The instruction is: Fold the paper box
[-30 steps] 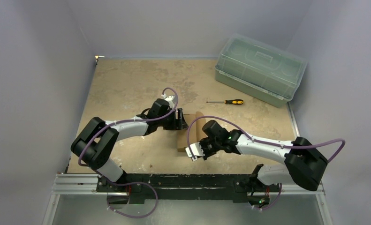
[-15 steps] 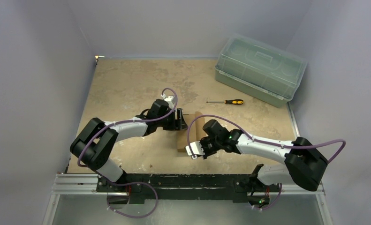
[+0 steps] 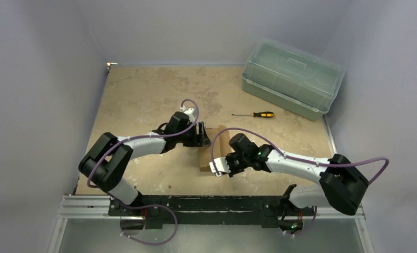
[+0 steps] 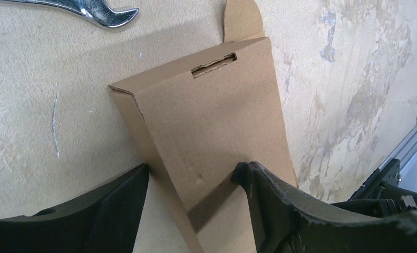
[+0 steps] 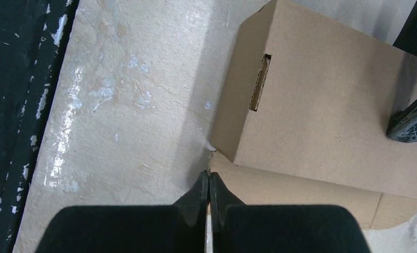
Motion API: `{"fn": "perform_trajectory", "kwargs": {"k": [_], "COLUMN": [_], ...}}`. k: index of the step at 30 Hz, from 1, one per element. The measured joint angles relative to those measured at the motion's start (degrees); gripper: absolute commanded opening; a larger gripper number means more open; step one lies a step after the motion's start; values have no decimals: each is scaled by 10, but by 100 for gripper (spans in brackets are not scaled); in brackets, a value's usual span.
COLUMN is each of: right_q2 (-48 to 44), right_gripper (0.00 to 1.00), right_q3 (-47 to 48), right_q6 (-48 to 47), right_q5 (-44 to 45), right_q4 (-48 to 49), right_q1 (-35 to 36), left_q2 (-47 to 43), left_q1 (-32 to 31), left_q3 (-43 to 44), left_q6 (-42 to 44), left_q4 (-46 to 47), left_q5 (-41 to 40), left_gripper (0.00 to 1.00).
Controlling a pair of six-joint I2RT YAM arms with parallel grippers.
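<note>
The paper box (image 3: 219, 142) is a brown cardboard piece lying mid-table between both arms, partly folded. In the left wrist view its top panel (image 4: 211, 121), with a slot near the far end, stands tilted over a side wall. My left gripper (image 4: 195, 182) is open and straddles this end, its right finger (image 4: 269, 200) resting on the panel. My right gripper (image 5: 209, 179) is shut, its tips at the near corner of the box (image 5: 327, 105), against the edge of a flat flap (image 5: 301, 192) that sticks out beneath.
A yellow-handled screwdriver (image 3: 254, 114) lies beyond the box to the right. A translucent green lidded bin (image 3: 293, 76) stands at the back right. The metal rail (image 3: 211, 203) with the arm bases runs along the near edge.
My right gripper has edged slightly right and away from the near edge. The left arm and the box have not visibly moved.
</note>
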Motion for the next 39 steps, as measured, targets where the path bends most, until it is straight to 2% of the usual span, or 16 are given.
{"fn": "perform_trajectory", "kwargs": {"k": [39], "right_q2": [4], "right_gripper": [0], "right_q3": [12], "right_q6": [81], "right_q5": [-23], "right_q4": [-8], "right_q1": [-23], "left_q2": [-3], "left_q1": [4], "left_q3": [-26], "left_q6": [-92], "left_q4": [26], "left_q5": [5], "left_gripper": [70]}}
